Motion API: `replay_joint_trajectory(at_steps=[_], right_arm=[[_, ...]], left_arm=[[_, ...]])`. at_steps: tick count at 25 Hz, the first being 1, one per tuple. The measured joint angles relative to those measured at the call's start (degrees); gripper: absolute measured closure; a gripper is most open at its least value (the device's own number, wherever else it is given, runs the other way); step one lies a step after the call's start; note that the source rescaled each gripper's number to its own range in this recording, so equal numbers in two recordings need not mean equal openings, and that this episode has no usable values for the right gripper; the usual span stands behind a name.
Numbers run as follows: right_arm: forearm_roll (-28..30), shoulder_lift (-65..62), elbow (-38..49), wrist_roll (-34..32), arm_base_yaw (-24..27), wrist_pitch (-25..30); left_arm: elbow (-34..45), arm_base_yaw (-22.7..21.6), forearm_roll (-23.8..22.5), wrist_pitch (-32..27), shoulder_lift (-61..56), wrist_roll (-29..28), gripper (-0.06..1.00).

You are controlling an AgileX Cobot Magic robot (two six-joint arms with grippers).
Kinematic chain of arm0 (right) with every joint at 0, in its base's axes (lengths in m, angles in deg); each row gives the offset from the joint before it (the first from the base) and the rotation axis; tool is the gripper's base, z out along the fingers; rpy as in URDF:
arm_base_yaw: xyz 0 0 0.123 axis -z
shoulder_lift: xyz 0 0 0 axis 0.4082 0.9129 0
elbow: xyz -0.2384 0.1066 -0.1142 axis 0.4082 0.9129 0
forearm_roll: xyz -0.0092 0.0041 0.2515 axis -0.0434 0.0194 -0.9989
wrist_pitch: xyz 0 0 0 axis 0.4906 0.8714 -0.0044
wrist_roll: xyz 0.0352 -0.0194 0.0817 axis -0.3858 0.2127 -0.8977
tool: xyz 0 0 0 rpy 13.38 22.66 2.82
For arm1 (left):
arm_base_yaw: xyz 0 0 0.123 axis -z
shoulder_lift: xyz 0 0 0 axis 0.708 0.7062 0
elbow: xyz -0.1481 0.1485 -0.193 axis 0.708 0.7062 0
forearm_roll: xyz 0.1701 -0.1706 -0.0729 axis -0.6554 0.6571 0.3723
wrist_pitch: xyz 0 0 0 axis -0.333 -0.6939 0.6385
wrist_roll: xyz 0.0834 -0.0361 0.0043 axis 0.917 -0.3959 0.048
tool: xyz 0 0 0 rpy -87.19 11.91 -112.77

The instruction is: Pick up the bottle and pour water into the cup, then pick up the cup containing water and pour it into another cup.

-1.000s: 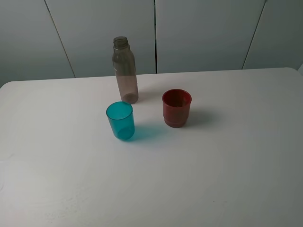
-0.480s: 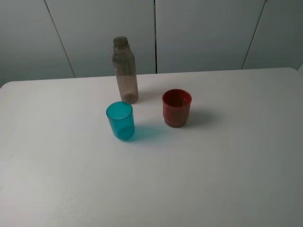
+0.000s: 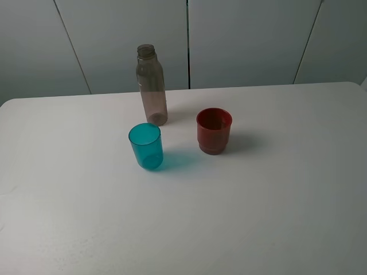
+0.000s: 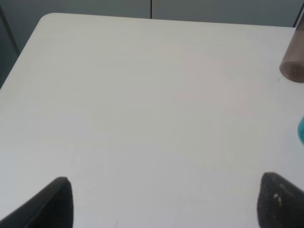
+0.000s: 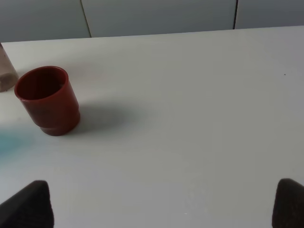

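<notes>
The bottle (image 3: 151, 86) stands upright and capless at the back of the white table (image 3: 287, 200). The teal-blue cup (image 3: 145, 146) stands in front of it, slightly left. The red cup (image 3: 214, 130) stands to the right of both. No gripper shows in the exterior high view. In the left wrist view my left gripper (image 4: 166, 204) is open and empty over bare table, with the bottle's base (image 4: 293, 57) and a sliver of the teal cup (image 4: 301, 130) at the frame's edge. In the right wrist view my right gripper (image 5: 159, 206) is open and empty, well apart from the red cup (image 5: 47, 99).
Grey wall panels (image 3: 246, 40) stand behind the table's far edge. The table's rounded far-left corner (image 4: 45, 18) shows in the left wrist view. Bare tabletop lies in front of and to both sides of the three vessels.
</notes>
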Motion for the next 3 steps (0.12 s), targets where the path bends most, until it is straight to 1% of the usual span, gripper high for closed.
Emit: replay_joint_trajectory(at_steps=[3], right_arm=[[0.0, 0.0, 0.0, 0.0, 0.0, 0.0]], left_arm=[[0.0, 0.0, 0.0, 0.0, 0.0, 0.0, 0.00]])
